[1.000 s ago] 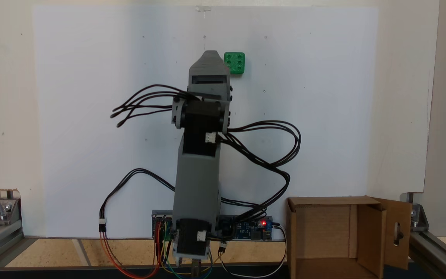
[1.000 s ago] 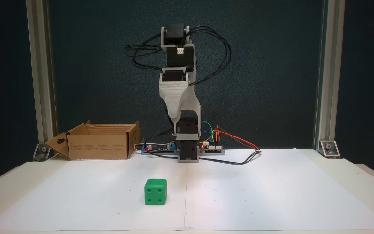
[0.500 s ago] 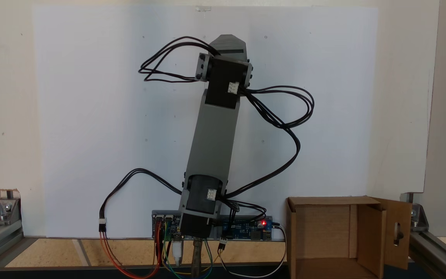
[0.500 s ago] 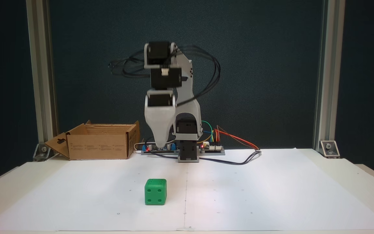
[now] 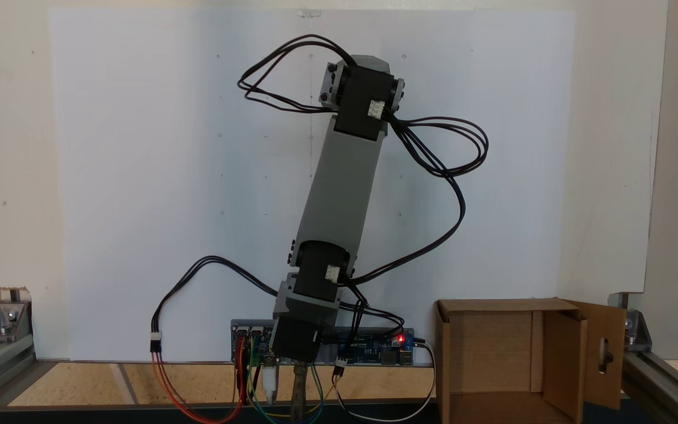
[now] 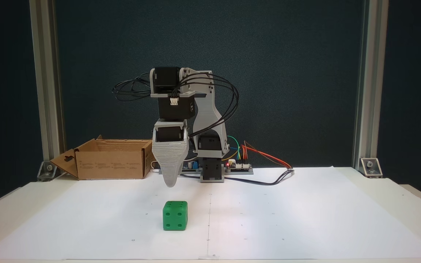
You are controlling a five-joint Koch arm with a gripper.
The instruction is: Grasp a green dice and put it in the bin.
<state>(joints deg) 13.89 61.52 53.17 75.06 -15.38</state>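
The green dice (image 6: pixel 175 215) rests on the white paper, its front face showing four pips. My gripper (image 6: pixel 169 183) points straight down, its tip hanging a little above and behind the dice, slightly to its left. Only one grey ribbed jaw faces this camera, so the gap between the jaws is hidden. Seen from above, the stretched-out arm (image 5: pixel 342 176) covers the dice. The bin, a brown cardboard box (image 6: pixel 112 164), stands at the back left beside the arm's base, and at the lower right (image 5: pixel 486 306) from above, its slotted flap folded out.
Black cable loops (image 5: pixel 451 147) hang off the arm's wrist and elbow. A circuit board with coloured wires (image 6: pixel 239 165) lies by the base. Aluminium frame posts (image 6: pixel 364 109) stand at both sides of the table. White paper (image 6: pixel 305 219) covers the table.
The arm has swung forward and down from its folded, upright pose. The gripper tip has dropped towards the dice, and from above the arm now covers it. The dice and box have not moved.
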